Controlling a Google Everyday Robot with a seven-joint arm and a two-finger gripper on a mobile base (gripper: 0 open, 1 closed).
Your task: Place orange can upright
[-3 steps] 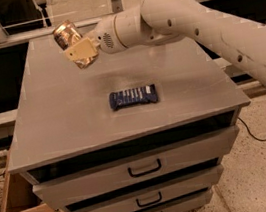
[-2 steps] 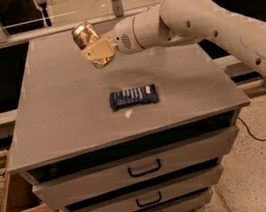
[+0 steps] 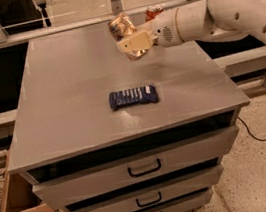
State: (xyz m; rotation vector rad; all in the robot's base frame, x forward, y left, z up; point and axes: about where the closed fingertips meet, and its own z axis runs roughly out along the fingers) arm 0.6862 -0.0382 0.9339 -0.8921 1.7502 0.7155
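The white, smooth-shelled robot arm (image 3: 238, 7) is extending in from the right, passing above the far right corner of the grey metal worktop (image 3: 71, 103). Its forearm is lying almost level, wrist pointing left. The cream two-finger gripper (image 3: 131, 41) is hovering over the worktop's far edge, right of the middle, its fingers (image 3: 138, 40) clamping a tilted golden-orange metallic drink can (image 3: 121, 27).

Dim warm overhead light lays a soft sheen on the tabletop (image 3: 73, 113) and glints off the orange can (image 3: 120, 25) that the gripper (image 3: 133, 44) holds near its far edge.
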